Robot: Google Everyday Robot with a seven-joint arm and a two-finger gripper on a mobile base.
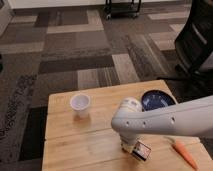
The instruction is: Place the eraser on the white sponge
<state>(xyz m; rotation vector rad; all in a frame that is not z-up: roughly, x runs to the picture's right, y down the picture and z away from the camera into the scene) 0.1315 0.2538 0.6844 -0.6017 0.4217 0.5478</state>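
Observation:
I cannot make out the eraser; the small dark block with a white patch is part of my gripper, above the wooden table (75, 145). The gripper hangs below my pale arm (170, 122), which reaches in from the right. An off-white rounded patch (131, 104) shows at the arm's upper edge. It may be the white sponge, mostly hidden behind the arm, but I cannot tell for sure.
A white cup (80, 105) stands on the table's left half. A dark blue plate (156, 100) lies at the back right. An orange carrot-like stick (184, 154) lies at the front right. A dark office chair (197, 45) stands beyond the table's right side, on patterned carpet.

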